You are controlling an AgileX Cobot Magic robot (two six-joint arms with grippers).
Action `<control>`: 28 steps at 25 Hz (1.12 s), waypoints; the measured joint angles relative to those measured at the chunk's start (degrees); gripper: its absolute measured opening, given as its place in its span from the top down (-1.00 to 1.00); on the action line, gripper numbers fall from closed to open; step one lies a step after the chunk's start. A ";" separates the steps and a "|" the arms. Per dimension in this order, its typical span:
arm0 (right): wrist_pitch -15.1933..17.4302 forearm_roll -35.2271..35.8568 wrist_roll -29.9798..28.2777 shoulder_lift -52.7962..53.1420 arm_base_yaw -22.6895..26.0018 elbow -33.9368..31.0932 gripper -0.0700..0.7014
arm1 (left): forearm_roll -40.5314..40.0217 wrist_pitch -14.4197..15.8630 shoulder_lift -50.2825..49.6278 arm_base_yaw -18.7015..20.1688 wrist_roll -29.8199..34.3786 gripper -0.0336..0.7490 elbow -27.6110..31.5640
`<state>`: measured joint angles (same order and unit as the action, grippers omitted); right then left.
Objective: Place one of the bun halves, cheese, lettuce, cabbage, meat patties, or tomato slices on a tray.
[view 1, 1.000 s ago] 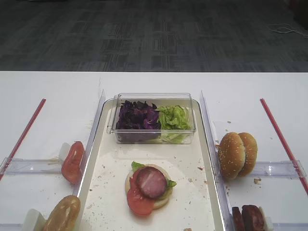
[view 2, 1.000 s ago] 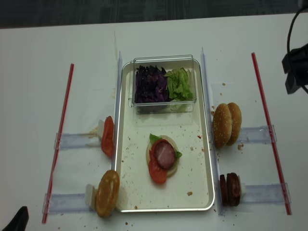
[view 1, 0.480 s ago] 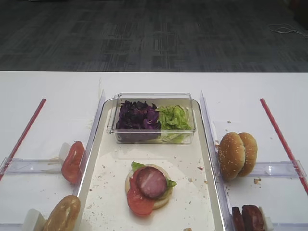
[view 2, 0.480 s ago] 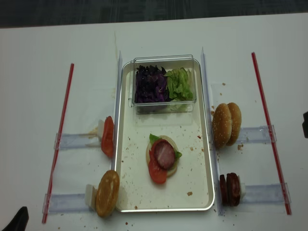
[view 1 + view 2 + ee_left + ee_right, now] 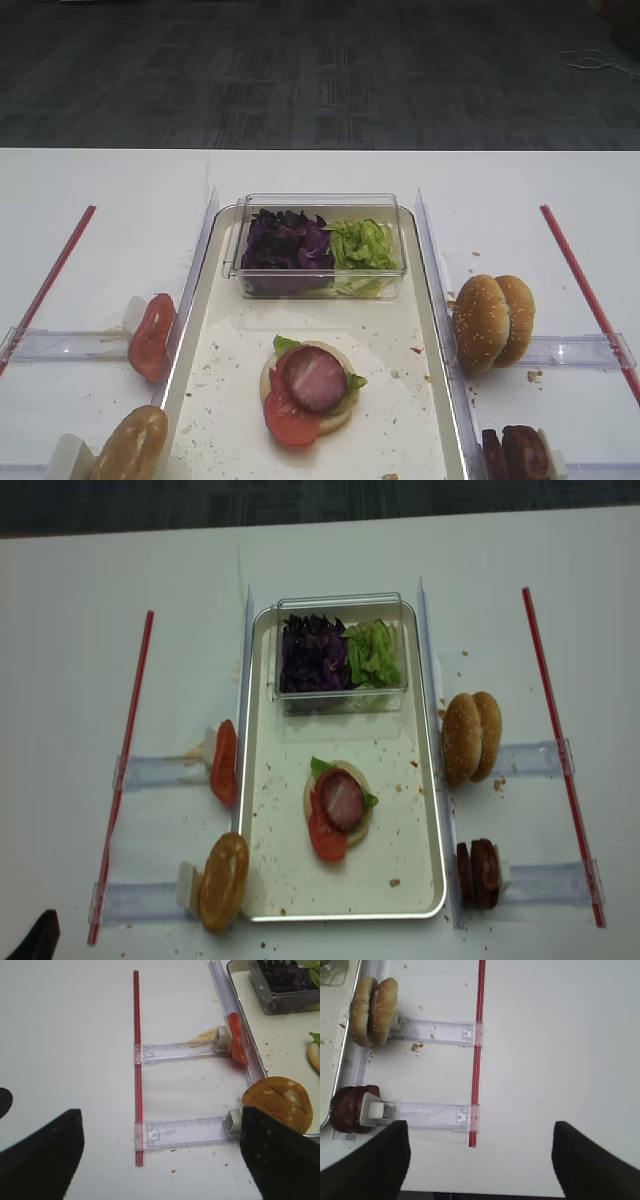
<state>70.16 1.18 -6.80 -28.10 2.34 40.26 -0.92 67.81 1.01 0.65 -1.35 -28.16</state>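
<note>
While right end effector [image 5: 479,1160] hangs spread, empty, beside patties [image 5: 347,1109] — upright discs could topple, miss tray [image 5: 425,880]; left end effector [image 5: 160,1160] wide too.

A clear plastic box [image 5: 342,702], red strips [image 5: 124,765] and clear rails [image 5: 160,772].

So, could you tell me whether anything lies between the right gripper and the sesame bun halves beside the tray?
Yes, something does. The right gripper hangs open over bare table, and only a red strip and clear holder lie flat between it and the bun halves standing outside the tray.
</note>
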 joint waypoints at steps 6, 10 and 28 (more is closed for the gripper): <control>-0.93 0.11 0.21 6.83 0.00 -6.91 -0.77 | 0.00 0.00 0.00 0.00 0.00 -0.66 0.00; -2.33 0.31 0.21 11.57 0.00 -10.45 -0.77 | 0.00 0.00 0.00 0.00 0.00 -0.66 0.00; -5.79 1.59 0.21 28.97 0.00 -12.34 -0.77 | 0.00 0.00 0.00 0.00 0.00 -0.66 0.00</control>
<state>64.37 2.77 -6.60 0.87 2.34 27.92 -0.92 67.81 1.01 0.65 -1.35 -28.16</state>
